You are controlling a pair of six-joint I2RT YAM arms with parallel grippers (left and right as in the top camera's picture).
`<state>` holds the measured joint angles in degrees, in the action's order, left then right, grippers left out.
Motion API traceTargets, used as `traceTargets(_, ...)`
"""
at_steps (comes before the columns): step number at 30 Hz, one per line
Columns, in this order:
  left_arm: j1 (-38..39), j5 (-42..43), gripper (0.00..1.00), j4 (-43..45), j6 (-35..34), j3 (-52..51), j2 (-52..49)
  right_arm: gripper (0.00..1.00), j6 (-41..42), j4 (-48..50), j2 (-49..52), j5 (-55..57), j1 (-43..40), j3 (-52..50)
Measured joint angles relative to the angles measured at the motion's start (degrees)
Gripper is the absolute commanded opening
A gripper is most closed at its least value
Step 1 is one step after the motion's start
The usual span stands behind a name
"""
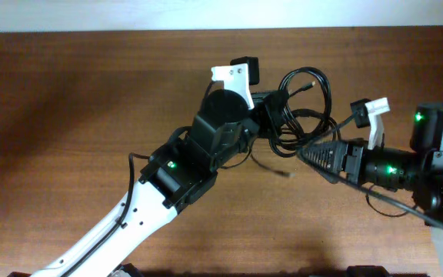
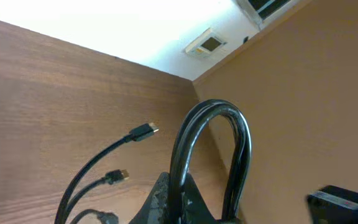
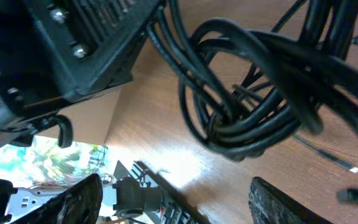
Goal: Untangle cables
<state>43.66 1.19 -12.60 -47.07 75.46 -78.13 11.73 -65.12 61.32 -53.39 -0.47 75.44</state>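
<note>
Overhead: cables (image 1: 292,117) in looped tangle mid-desk (image 1: 68,92), between arms. Left gripper (image 1: 266,115) clenched on cables; right gripper (image 1: 308,151) spread wide, just beside tangle. Likely light, limp, springy, slick. Best hold: free strand near plug (image 2: 145,132).

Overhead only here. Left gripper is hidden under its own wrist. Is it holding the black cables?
Observer: Yes. Left wrist view: a doubled loop of thin black cables rises from between the fingers of the left gripper.
Operator: Right gripper shut?
Observer: Open. Right wrist view: the right gripper has its fingers spread, nothing between them, the tangle ahead.
Operator: Any free ends?
Observer: Two metal-tipped plugs stick out left of that loop.
</note>
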Motion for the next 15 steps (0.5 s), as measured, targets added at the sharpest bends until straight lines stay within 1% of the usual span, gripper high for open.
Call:
traceTargets(3,0.0,3.2,0.00,0.1,-2.3,0.0,0.0,0.53,0.1,0.5,3.1,0.7,0.0,0.0)
traceTargets(7,0.0,7.3,0.00,-1.0,-2.4,0.0,0.0,0.52,0.2,0.7,4.0,5.1,0.0,0.0)
traceTargets(9,-0.1,8.7,0.00,-2.9,-2.4,0.0,0.0,0.43,0.2,0.8,4.0,7.1,0.0,0.0)
traceTargets(11,-0.2,10.6,0.00,-3.1,-2.4,0.0,0.0,0.22,0.0,0.6,4.0,8.7,0.0,0.0)
traceTargets(12,-0.3,11.1,0.00,-3.0,-2.4,0.0,0.0,0.16,0.2,0.4,4.0,9.0,0.0,0.0)
traceTargets(15,-0.4,11.5,0.00,-3.1,-2.0,0.0,0.0,0.08,0.5,0.3,4.0,9.7,-0.2,0.0)
